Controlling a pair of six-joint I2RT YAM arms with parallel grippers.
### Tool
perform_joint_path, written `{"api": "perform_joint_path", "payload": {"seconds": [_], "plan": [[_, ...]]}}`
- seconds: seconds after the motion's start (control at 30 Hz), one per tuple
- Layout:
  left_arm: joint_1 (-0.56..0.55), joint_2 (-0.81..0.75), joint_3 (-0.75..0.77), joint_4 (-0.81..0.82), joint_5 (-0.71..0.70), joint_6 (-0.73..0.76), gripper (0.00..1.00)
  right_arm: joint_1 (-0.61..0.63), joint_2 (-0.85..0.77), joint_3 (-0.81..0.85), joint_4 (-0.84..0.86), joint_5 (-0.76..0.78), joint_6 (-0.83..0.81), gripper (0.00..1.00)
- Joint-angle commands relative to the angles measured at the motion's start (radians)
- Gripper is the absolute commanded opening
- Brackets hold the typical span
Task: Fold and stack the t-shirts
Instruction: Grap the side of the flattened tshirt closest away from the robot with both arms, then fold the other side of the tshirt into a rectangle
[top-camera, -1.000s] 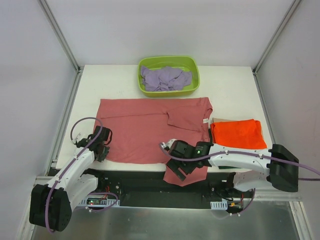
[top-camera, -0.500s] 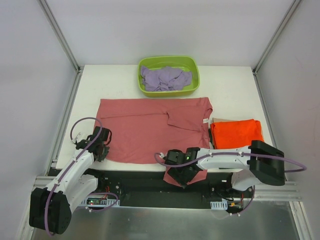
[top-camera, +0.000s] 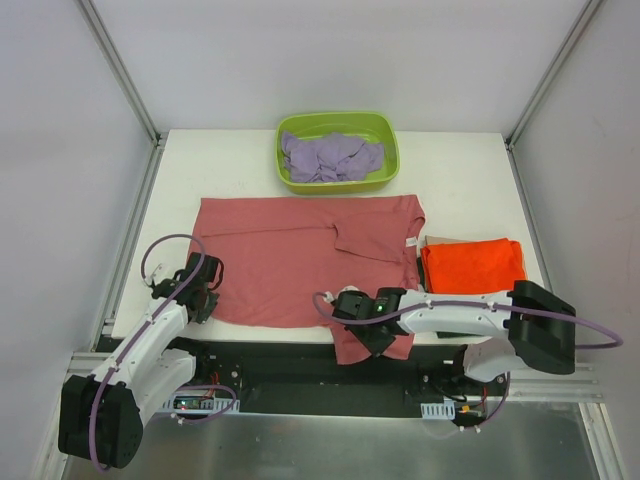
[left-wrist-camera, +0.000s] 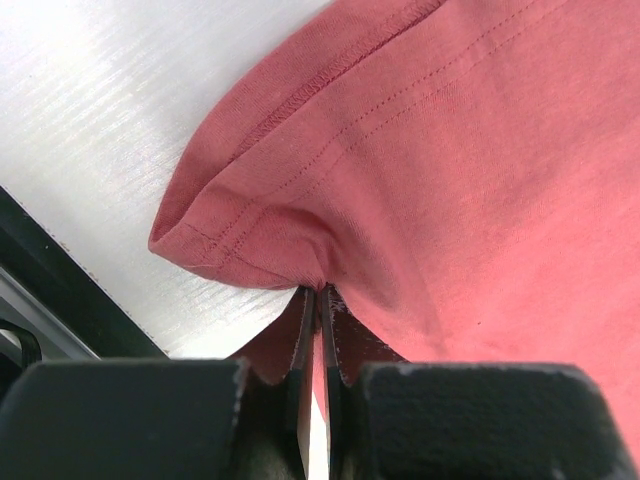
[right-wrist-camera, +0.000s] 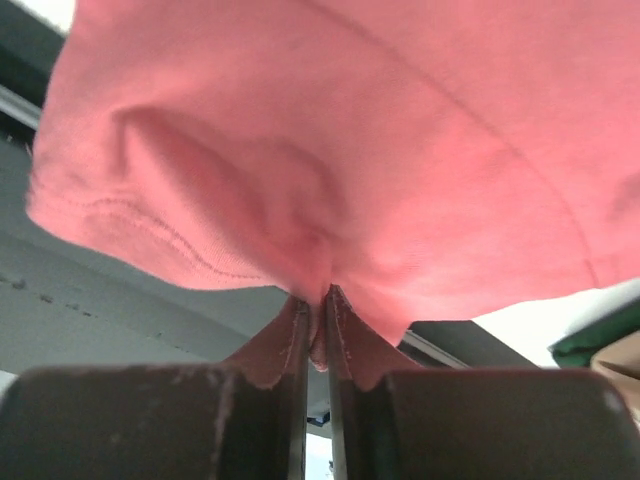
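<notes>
A dusty salmon-red t-shirt (top-camera: 300, 255) lies spread on the white table, its lower right part hanging over the near edge. My left gripper (top-camera: 203, 290) is shut on the shirt's near-left hem corner (left-wrist-camera: 250, 240). At the overhanging part, my right gripper (top-camera: 362, 325) is shut on a pinch of the same shirt (right-wrist-camera: 310, 250). A folded bright orange t-shirt (top-camera: 474, 267) rests on a tan one (top-camera: 440, 241) at the right. A crumpled lavender t-shirt (top-camera: 330, 157) fills the tub.
A lime-green tub (top-camera: 337, 127) stands at the back centre of the table (top-camera: 450, 180). Metal frame posts rise at the back corners. A dark gap with cables (top-camera: 250, 360) runs along the near edge between the arm bases.
My right gripper has moved only slightly at the overhanging cloth and closed on the salmon-red shirt. The left arm has stayed put.
</notes>
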Motion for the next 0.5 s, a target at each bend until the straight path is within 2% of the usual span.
{"api": "perform_joint_path", "payload": {"seconds": [0.0, 0.07, 0.33, 0.47], "plan": [[-0.008, -0.002, 0.042, -0.005, -0.013, 0.028, 0.00, -0.066, -0.068, 0.057, -0.080, 0.077, -0.020, 0.09], [-0.008, 0.001, 0.057, -0.005, -0.016, 0.037, 0.00, -0.105, -0.087, 0.074, -0.091, 0.078, -0.043, 0.06], [-0.008, 0.027, 0.138, -0.001, -0.050, 0.034, 0.00, -0.269, -0.118, 0.166, -0.082, 0.163, -0.117, 0.05], [-0.008, 0.068, 0.175, 0.007, -0.070, 0.032, 0.00, -0.316, -0.076, 0.224, -0.069, 0.218, -0.175, 0.06]]}}
